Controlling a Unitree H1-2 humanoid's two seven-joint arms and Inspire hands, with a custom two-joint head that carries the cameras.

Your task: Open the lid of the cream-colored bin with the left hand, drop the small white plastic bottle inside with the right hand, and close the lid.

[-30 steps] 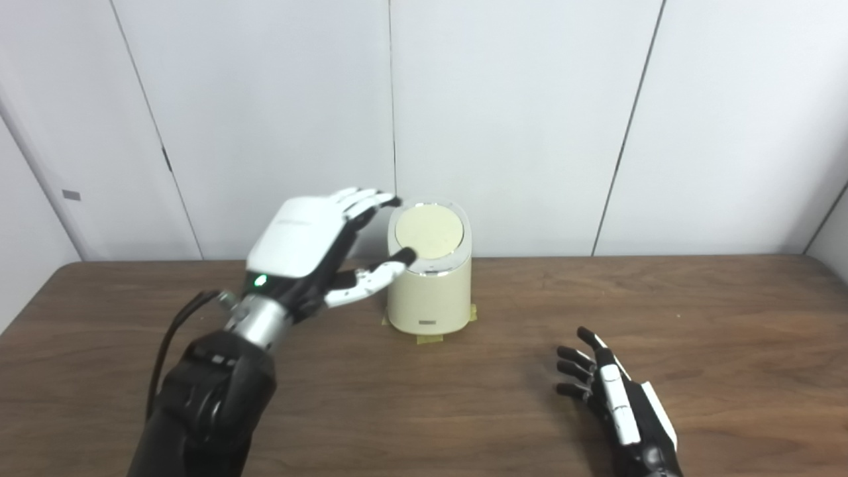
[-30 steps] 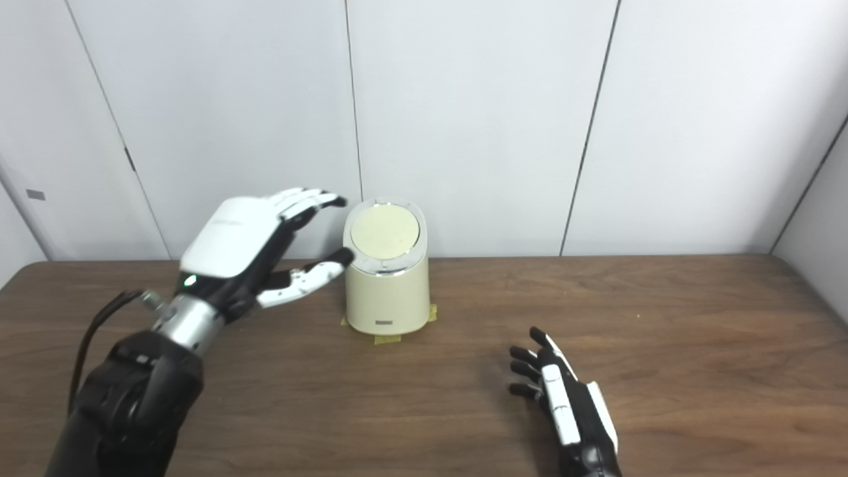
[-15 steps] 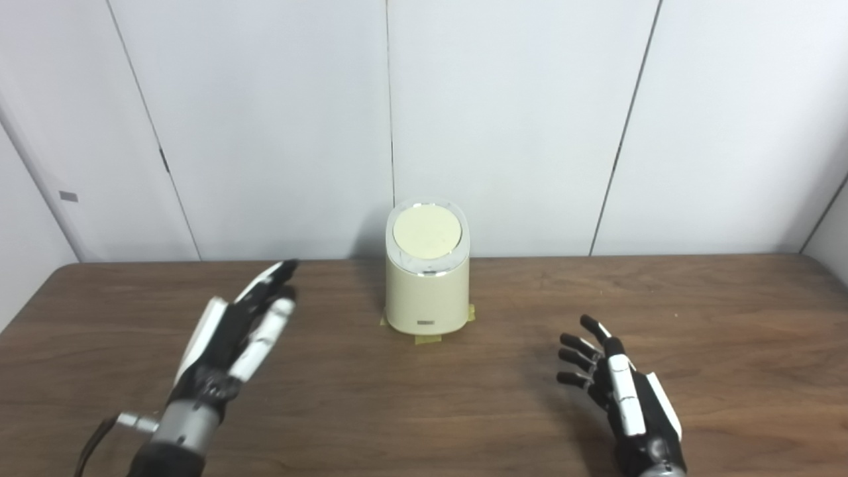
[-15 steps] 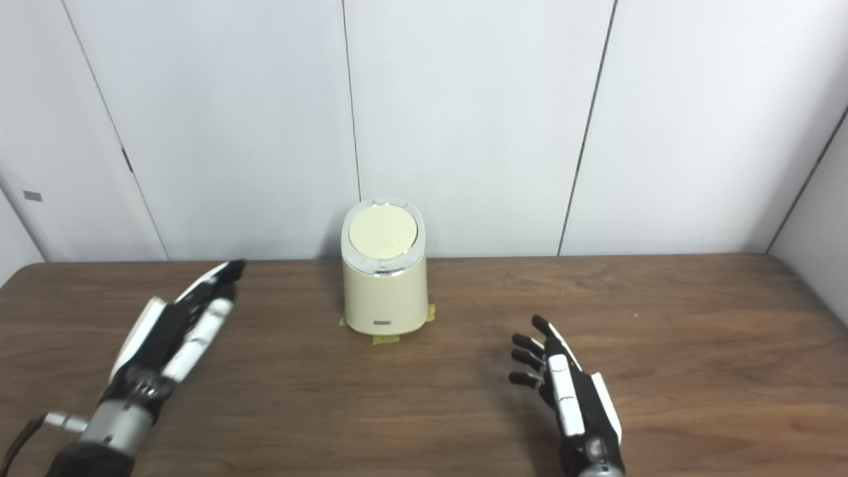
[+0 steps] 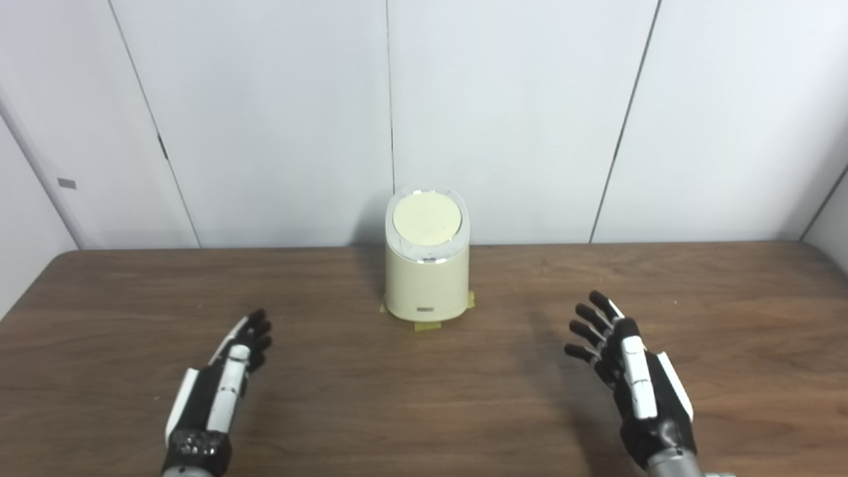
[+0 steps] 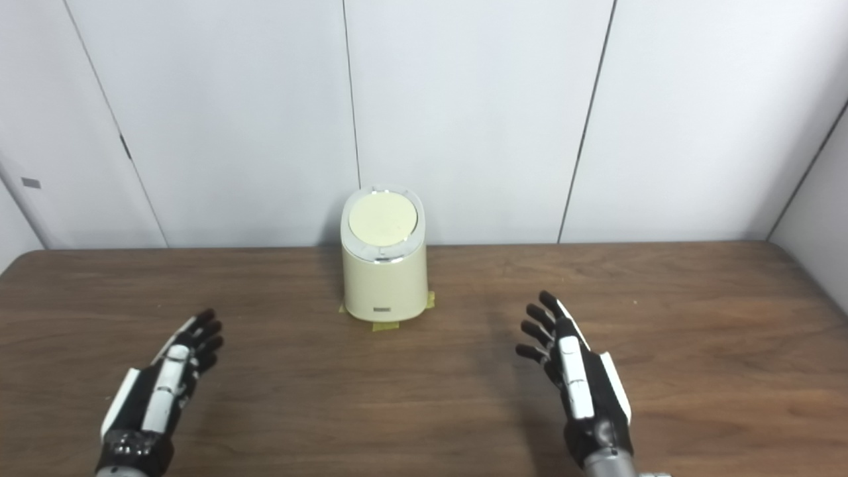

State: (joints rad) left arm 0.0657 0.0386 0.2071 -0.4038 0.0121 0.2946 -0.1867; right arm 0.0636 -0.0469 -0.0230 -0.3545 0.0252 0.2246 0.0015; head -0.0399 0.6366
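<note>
Cream-colored bin (image 5: 427,275): lid (image 5: 426,219) shut, bottle unseen. Left hand (image 5: 222,387) withdrawn from lid to table (image 5: 424,397), open, empty; right hand (image 5: 636,384) likewise open. Task likely complete.

Both hands sit low over the table (image 5: 424,397), one to each side of the bin (image 5: 427,265) and well apart from it. The left hand (image 5: 218,391) lies nearly flat and empty, fingers stretched forward close together. The right hand (image 5: 636,384) is empty too, its fingers spread and slightly curled, pointing up and a little toward the bin.
</note>
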